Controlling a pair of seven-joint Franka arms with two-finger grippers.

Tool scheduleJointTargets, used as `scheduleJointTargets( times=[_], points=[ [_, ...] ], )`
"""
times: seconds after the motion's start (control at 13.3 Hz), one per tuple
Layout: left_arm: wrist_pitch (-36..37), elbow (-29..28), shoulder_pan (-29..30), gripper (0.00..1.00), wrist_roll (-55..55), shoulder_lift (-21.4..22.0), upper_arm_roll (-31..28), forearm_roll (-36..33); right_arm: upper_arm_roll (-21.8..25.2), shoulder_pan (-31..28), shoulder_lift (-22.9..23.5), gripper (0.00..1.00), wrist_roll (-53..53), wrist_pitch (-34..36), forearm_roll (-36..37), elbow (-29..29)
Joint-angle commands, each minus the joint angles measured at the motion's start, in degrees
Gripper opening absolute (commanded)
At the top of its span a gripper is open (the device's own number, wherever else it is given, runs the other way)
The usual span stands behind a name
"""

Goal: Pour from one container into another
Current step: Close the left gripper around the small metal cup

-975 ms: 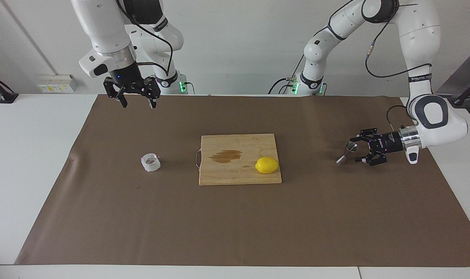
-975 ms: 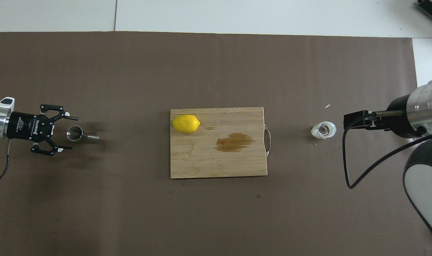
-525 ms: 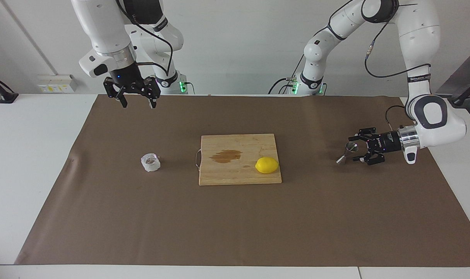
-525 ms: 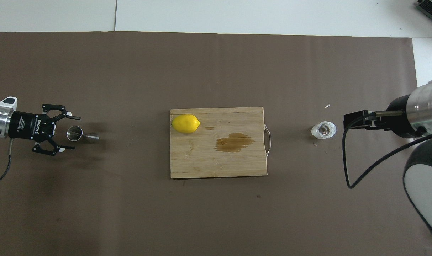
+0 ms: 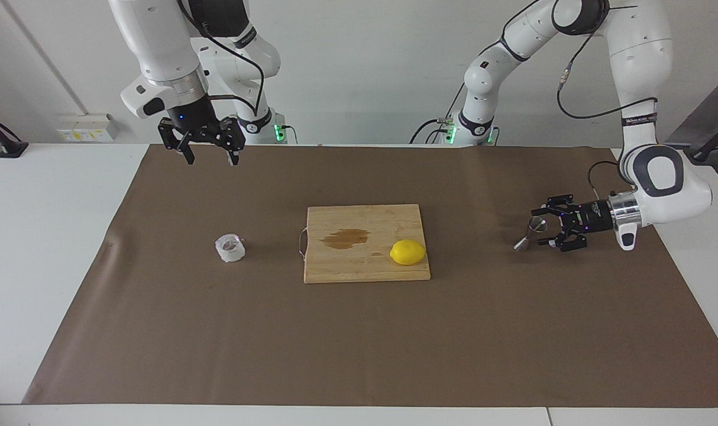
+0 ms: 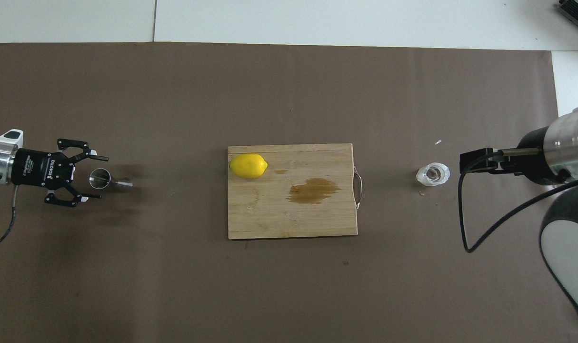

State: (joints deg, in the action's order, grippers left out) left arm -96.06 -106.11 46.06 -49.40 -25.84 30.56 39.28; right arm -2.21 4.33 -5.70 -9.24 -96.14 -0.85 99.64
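Now the small whitish cup (image 5: 230,247) stands on the brown paper sheet (image 5: 359,343), toward the right arm's end of the table, and nothing touches it. Seen from the middle of the wooden cutting board (image 5: 366,243) in the facing view, the cup is at about nine o'clock, a little apart from the board's wire handle. At three o'clock from the board, well apart and toward the left arm's end, stands the steel jigger (image 5: 529,232), upright on the paper.

The left gripper (image 5: 545,226) lies low and horizontal, pointing at the jigger. Its fingers (image 6: 94,157) are spread, one on each side of the jigger's upper cone, and they do not touch it; the gripper holds nothing.

The right gripper (image 5: 211,158) hangs high over the paper near the robots' edge, at about eleven o'clock from the cup in the facing view. It points down, its fingers are wide apart, and it is empty. This arm waits.

On the board lies a yellow lemon (image 5: 407,252), near the corner toward the left arm's end, and a brown wet stain (image 5: 345,237) is near the board's middle.
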Motion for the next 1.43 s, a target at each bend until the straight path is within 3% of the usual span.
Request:
scheduleJointTargets(
  times=[0.0,0.22,0.38,0.82,1.12,1.2,1.35],
  points=[
    [0.9,0.0,0.7,0.93,-0.7,0.3,0.4,0.6,-0.3,-0.6,-1.2,1.00,0.1,-0.4,-0.6,1.3],
    [0.8,0.0,0.7,0.89,-0.7,0.3,0.4,0.6,-0.3,-0.6,-1.2,1.00,0.1,-0.4,-0.6,1.3],
    [0.9,0.0,0.8,0.70,-0.7,0.3,0.4,0.6,-0.3,-0.6,-1.2,1.00,0.1,-0.4,-0.6,1.2],
    [1.0,0.0,0.9,0.30,-1.0,0.4,0.4,1.5,-0.3,-0.6,-1.2,1.00,0.1,-0.4,-0.6,1.3],
    [1.1,0.0,0.9,0.24,-1.0,0.4,0.4,1.7,-0.3,-0.6,-1.2,1.00,0.1,-0.4,-0.6,1.3],
    [1.8,0.2,0.8,0.04,-1.0,0.4,0.4,2.8,-0.3,-0.6,-1.2,1.00,0.1,-0.4,-0.6,1.3],
    [3.2,1.8,0.2,0.01,-1.7,0.4,1.0,3.5,-0.3,-0.6,-1.2,1.00,0.1,-0.4,-0.6,1.2]
  ],
)
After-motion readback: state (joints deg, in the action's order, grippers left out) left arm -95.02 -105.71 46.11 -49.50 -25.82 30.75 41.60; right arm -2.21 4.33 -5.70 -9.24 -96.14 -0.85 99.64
